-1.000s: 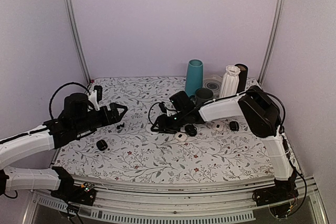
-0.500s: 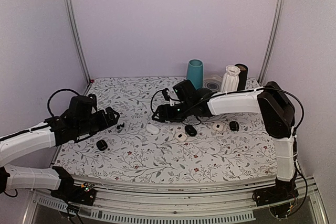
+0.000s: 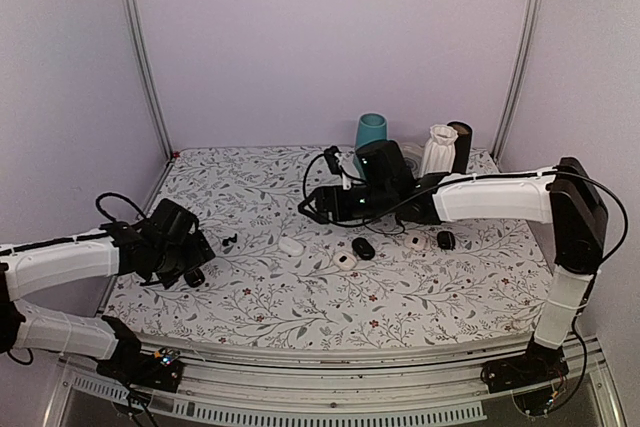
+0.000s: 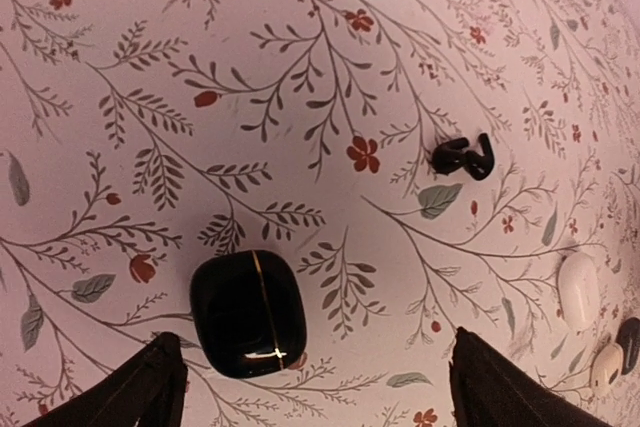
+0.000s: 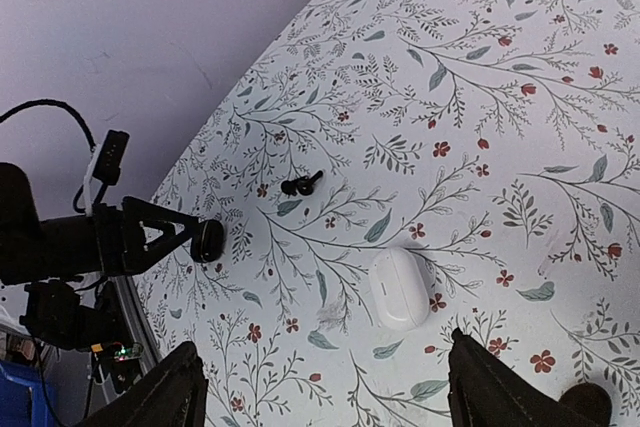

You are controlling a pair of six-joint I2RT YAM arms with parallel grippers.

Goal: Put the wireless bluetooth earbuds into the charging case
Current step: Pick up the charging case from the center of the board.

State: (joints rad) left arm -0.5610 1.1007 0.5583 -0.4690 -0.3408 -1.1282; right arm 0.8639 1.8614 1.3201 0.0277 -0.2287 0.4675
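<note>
The wireless bluetooth earbuds (image 3: 229, 240) are two tiny black buds lying together on the floral cloth, also seen in the left wrist view (image 4: 463, 158) and the right wrist view (image 5: 300, 185). A black square charging case (image 4: 248, 313) with a thin gold seam lies shut, near-left of them (image 3: 194, 276). My left gripper (image 4: 320, 392) hovers low over this case, open, the case lying just ahead of its left finger. My right gripper (image 5: 320, 392) hangs open and empty above mid-table (image 3: 318, 207), over a shut white oval case (image 5: 400, 288).
The white oval case (image 3: 291, 245) lies between both arms. An open white case (image 3: 346, 260), a black case (image 3: 363, 248), another white one (image 3: 414, 242) and a black one (image 3: 446, 240) lie mid-right. A teal cup (image 3: 370, 133), white vase (image 3: 437, 152) and black cylinder (image 3: 461, 147) stand at the back.
My right gripper has opened, left the white oval case on the cloth and pulled up and back. My left arm has dropped and drawn in over the black case.
</note>
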